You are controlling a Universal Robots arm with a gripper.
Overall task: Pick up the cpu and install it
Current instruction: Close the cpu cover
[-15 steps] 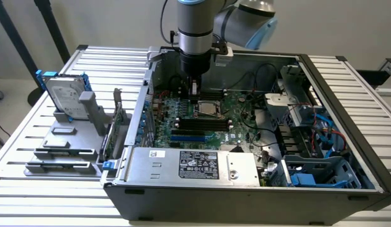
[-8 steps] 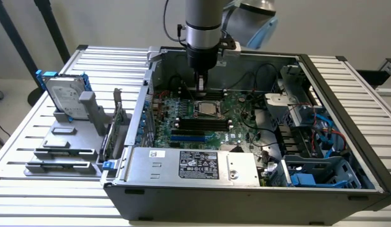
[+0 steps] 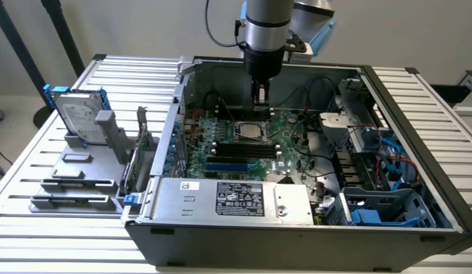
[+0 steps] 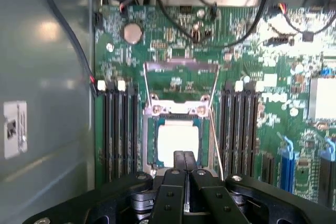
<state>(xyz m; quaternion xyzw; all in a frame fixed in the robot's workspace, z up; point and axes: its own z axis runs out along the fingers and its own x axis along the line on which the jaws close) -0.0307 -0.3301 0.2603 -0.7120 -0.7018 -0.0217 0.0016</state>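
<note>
One cpu [image 4: 178, 141] lying in motherboard [image 4: 173, 51] socket; one gripper [image 4: 184, 155] over it, closed, empty; one hard drive [image 3: 77, 117] on table [image 3: 23, 171].

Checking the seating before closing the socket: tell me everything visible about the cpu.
The cpu is a small flat square with a pale silvery metal top and a thin darker rim. It lies level in the motherboard socket, between the black memory slots, with the retaining frame raised open. The shut claw hangs over one edge; contact cannot be told.
</note>
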